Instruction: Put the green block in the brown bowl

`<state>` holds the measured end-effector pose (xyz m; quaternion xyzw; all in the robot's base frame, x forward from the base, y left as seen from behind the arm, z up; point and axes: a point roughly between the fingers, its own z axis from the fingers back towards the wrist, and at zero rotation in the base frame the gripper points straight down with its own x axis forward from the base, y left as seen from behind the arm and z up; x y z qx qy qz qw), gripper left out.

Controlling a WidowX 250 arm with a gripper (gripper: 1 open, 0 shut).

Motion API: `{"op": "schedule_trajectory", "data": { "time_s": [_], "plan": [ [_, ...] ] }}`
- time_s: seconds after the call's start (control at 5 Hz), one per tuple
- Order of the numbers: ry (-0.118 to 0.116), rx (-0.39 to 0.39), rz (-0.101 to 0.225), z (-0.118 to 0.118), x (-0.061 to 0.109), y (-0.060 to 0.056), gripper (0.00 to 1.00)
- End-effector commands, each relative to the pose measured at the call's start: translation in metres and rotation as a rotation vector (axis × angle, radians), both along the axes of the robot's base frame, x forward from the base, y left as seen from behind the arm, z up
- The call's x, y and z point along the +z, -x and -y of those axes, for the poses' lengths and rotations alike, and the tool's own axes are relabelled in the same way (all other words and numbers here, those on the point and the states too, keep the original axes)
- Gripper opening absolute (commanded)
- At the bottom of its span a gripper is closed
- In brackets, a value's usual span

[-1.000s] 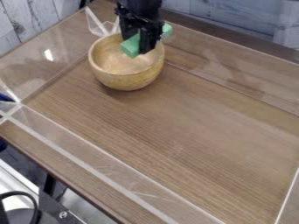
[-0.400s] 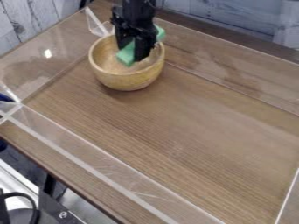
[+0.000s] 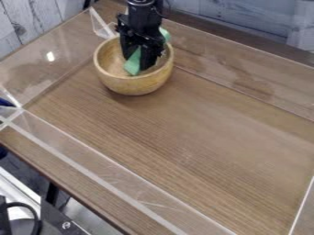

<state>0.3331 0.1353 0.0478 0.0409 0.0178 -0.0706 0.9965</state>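
A: Checking your frame fast, operator. Your black gripper points straight down over the round light tan wooden bowl, with its fingers reaching inside the rim.

B: State of the pincer?

A: Clamped tight on the small flat bright green block. You can see green on both sides of the dark fingers, so the block is pinched between them.

B: Where's the block sitting?

A: Inside the bowl's opening, tilted, with the upper right end near the far rim and the lower left end down toward the pale inner floor. I can't tell you whether the low end touches the wood; the fingers cover that spot.

B: And the bowl?

A: Upright on the brown wood-grain tabletop, far left part of the surface, close to the back edge. Clear acrylic walls border the table on the near left and run around the sides.

B: Anything else you want logged?

A: Grey plank wall behind the table. Dark cables or hardware at the bottom left corner, too blurred for me to name. Rest of the tabletop shows only grain and glare.
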Motion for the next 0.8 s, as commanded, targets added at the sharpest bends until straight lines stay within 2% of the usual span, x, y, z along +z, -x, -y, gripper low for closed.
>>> {"op": "schedule_trajectory", "data": {
  "time_s": [0.0, 0.6],
  "plan": [
    [-0.029, 0.004, 0.064, -0.0063, 0.0187, -0.0121, 0.0],
    [-0.027, 0.009, 0.05, -0.0051, 0.0141, -0.0142, 0.0]
  ]
}}
